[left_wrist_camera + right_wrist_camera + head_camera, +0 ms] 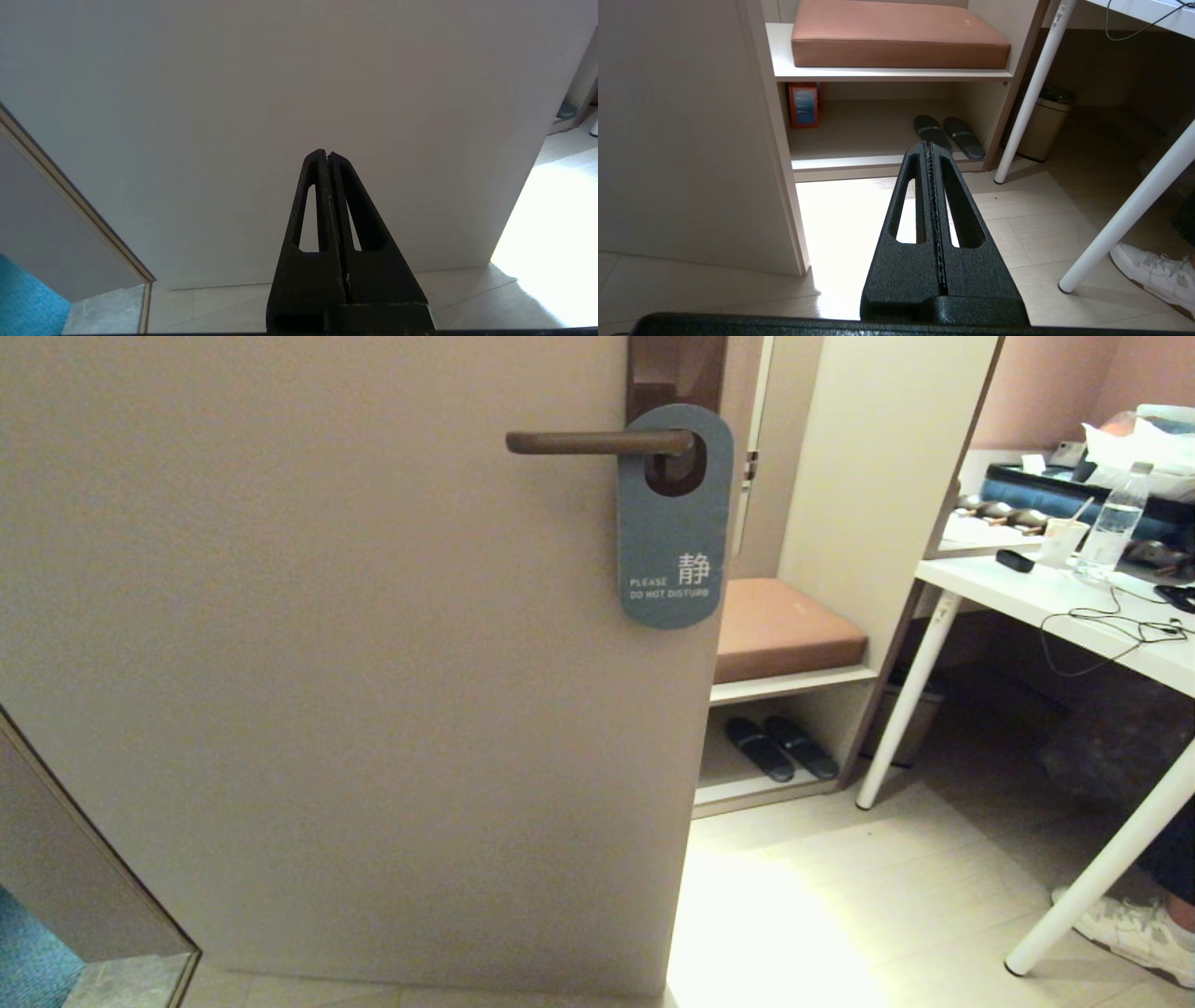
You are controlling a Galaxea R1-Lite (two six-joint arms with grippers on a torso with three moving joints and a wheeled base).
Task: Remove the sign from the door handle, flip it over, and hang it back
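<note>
The sign (674, 523) hangs by its round hole on the door handle (597, 442), slate-blue "PLEASE DO NOT DISTURB" face outward. The handle is a dark bronze lever on a tall dark brown backplate (674, 369) near the door's right edge. Neither gripper shows in the head view. My left gripper (325, 154) is shut and empty, low down, facing the plain door face. My right gripper (929, 145) is shut and empty, low down, facing the shelf unit past the door's edge. The sign and handle do not show in either wrist view.
The beige door (327, 663) fills the left and middle. To its right stands a shelf unit with a brown cushion (780, 627) and slippers (780, 747). A white desk (1074, 607) with a bottle (1111, 527), cables and clutter is at the right. A person's shoe (1134, 933) rests by its leg.
</note>
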